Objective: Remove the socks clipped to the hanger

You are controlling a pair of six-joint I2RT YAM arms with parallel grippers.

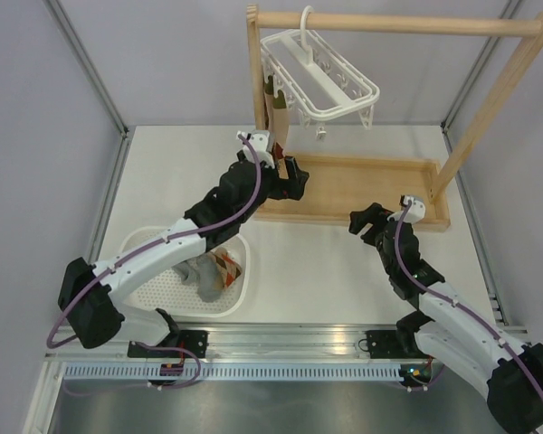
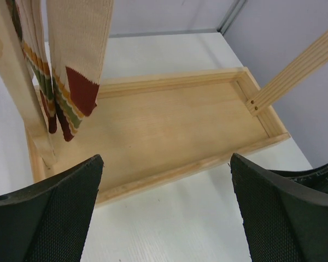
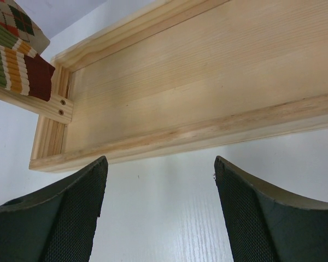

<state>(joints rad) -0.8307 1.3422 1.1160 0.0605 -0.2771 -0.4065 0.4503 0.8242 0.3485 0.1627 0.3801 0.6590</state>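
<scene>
Left claw point(image 2: 167, 161): spread wide, empty, just below patterned socks point(image 2: 79, 65) dangling from hanger point(image 1: 321, 77). Right claw point(image 1: 366, 220): spread, idle over surface point(image 1: 326, 271). Probably lining up on a sock; next calls for rising, pinching fabric, tugging free.

Cream socks point(image 2: 79, 60) striped red, orange and olive hang from the tilted white hanger point(image 1: 321, 77), just ahead-left of the left gripper point(image 2: 165, 158).

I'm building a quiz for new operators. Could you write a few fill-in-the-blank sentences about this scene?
The hanger hooks over the wooden ___. In the white ___ lie loose socks. The left gripper, near the hanging socks, has its jaws ___.
Missing words: rail; basket; open.
</scene>
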